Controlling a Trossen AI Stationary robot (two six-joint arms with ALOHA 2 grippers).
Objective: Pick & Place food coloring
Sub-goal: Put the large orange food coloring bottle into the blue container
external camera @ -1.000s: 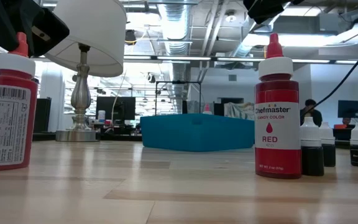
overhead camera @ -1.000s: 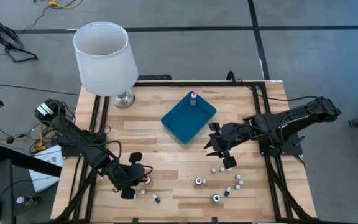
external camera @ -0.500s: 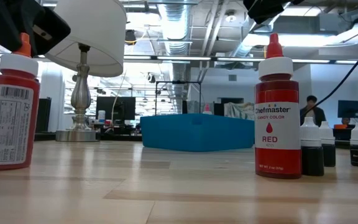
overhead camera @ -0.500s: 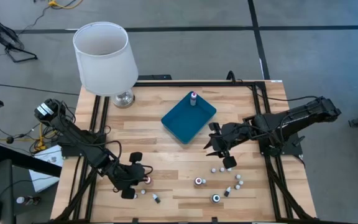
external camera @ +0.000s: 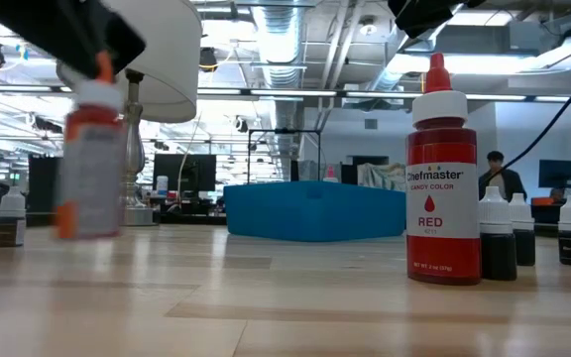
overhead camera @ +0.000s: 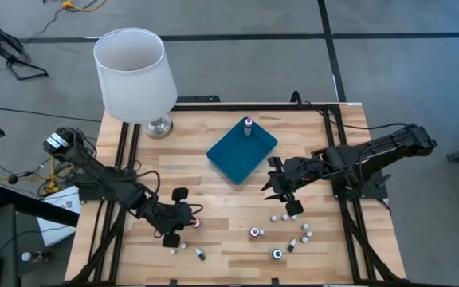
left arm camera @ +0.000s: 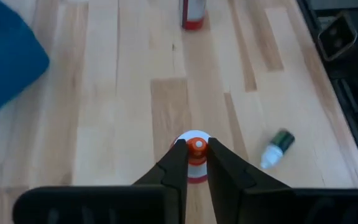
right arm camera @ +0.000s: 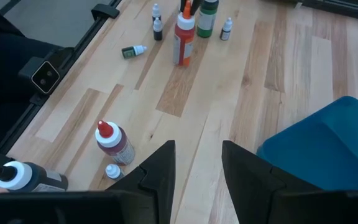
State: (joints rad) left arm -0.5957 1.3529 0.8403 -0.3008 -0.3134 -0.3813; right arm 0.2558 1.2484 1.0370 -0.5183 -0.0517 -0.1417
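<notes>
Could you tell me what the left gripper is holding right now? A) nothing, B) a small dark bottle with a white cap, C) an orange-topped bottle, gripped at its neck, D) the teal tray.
C: in the left wrist view the left gripper is shut on the orange-topped bottle, its fingers pinching the neck.

Light wooden table [overhead camera: 213, 167] seen under both grippers, white-shaded lamp [overhead camera: 134, 76] on a silver base placed well beyond the left gripper, seated person [external camera: 495, 174] glimpsed in the room far behind the grippers
</notes>
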